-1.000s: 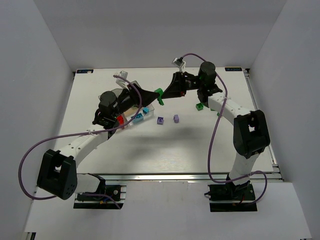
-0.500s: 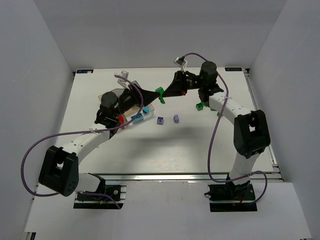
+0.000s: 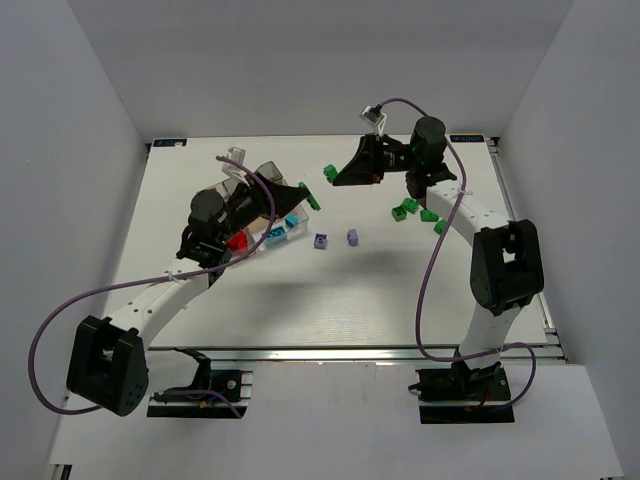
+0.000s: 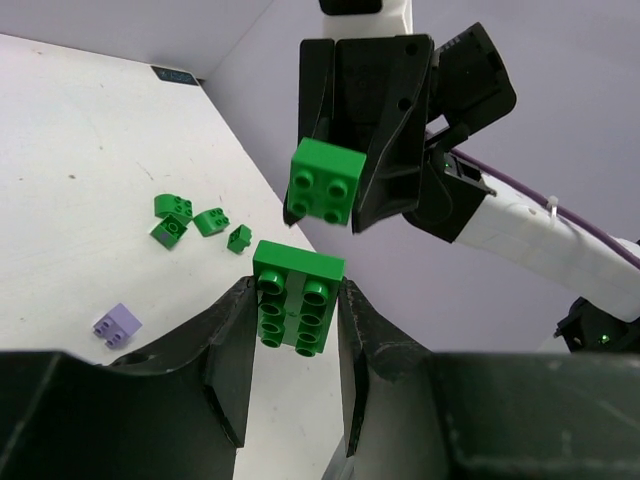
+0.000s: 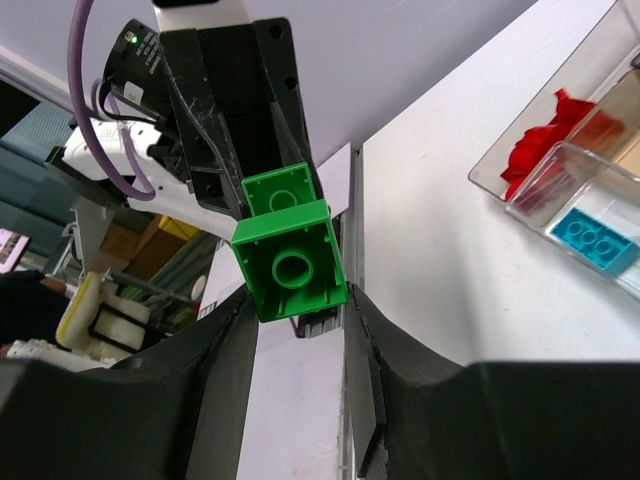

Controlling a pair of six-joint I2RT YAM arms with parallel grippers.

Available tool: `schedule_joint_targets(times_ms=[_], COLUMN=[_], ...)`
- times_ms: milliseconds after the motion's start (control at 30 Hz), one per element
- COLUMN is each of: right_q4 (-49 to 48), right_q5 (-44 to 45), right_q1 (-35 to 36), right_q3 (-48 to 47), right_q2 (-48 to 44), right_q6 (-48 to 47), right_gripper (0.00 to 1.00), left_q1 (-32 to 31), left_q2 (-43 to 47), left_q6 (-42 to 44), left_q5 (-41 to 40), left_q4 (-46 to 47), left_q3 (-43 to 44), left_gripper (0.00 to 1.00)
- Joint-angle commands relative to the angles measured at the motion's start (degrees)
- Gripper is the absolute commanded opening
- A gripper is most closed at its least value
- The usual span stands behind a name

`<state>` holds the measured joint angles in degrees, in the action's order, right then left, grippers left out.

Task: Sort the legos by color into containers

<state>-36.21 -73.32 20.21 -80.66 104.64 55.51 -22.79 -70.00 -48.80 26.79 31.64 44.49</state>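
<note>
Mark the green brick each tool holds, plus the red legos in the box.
Long green brick [image 4: 297,310]: left wrist view, studded top face.
Square green brick [image 5: 293,268]: right wrist view, hollow underside.
Red legos [image 5: 545,145]: right wrist view, middle of the pile.

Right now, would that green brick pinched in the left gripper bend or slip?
Probably stiff: the green brick shows sharp, square edges in the left gripper. Its glossy sides look slippery, so it might pivot.

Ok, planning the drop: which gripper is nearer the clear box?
Left. The left gripper, jaws shut on a green brick, hovers at the box's far-right edge; the right gripper holds its green brick farther right.
</note>
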Motion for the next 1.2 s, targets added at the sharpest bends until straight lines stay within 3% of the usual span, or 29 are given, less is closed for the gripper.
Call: schedule_joint_targets(times_ms=[0, 67, 200, 267, 300, 367, 433, 633, 933, 1000, 1067, 1100, 1167], right_q4=[-1.76, -2.11, 1.12, 9.72, 13.58, 27.9, 38.95, 51.4, 57.38, 58.17, 58.44, 58.88, 59.32], right_q5=[-0.51, -0.68, -0.77, -0.25, 0.89, 2.47, 4.58, 9.77, 14.78, 15.84, 16.54, 16.89, 17.94], right_q1=[-0.69, -0.7, -1.31, -1.66, -1.75, -1.84, -1.4, -1.49, -1.4, -1.4, -1.4, -1.14, -0.96], right_q3=[-2.66, -2.66, -3.36, -5.19, -6.16, -8.62, -11.79, -13.21, -12.15, -12.32, -12.85, -13.37, -15.74], right_q2=[0.04, 0.21, 1.0, 1.35, 1.44, 1.62, 1.97, 1.8, 1.79, 2.41, 3.37, 3.81, 5.65], right_q6=[-0.84, -1.88, -7.74, -13.29, -21.15, -30.24, -41.24, -58.28, -68.07, -69.91, -70.71, -71.41, -72.03], right_gripper=[0.0, 0.0, 0.0, 0.0, 0.0, 0.0, 0.0, 0.0, 0.0, 0.0, 0.0, 0.0, 0.0], left_q1=[0.11, 0.11, 1.95, 2.92, 3.88, 4.94, 5.82, 8.02, 8.64, 8.64, 8.64, 8.64, 8.64], left_q2=[2.14, 2.85, 3.64, 2.94, 2.68, 0.84, -0.92, -13.92, -28.95, -30.11, -30.98, -31.25, -31.43], left_q6=[2.21, 4.31, 9.76, 12.66, 13.19, 14.25, 14.43, 14.25, 15.04, 15.05, 14.96, 14.96, 14.87], left_q5=[-1.47, -2.61, -12.42, -17.01, -19.29, -25.89, -32.38, -36.89, -37.77, -37.77, -37.68, -37.34, -36.98], left_q4=[-2.72, -6.21, -17.81, -24.04, -25.65, -28.46, -27.95, -24.09, -24.96, -25.4, -26.27, -26.62, -27.51], left_q3=[-0.54, 0.07, 2.79, 4.8, 5.43, 6.74, 7.28, 13.16, 23.7, 24.5, 25.29, 25.56, 25.65], left_gripper=[0.0, 0.0, 0.0, 0.0, 0.0, 0.0, 0.0, 0.0, 0.0, 0.07, 0.21, 0.37, 0.51])
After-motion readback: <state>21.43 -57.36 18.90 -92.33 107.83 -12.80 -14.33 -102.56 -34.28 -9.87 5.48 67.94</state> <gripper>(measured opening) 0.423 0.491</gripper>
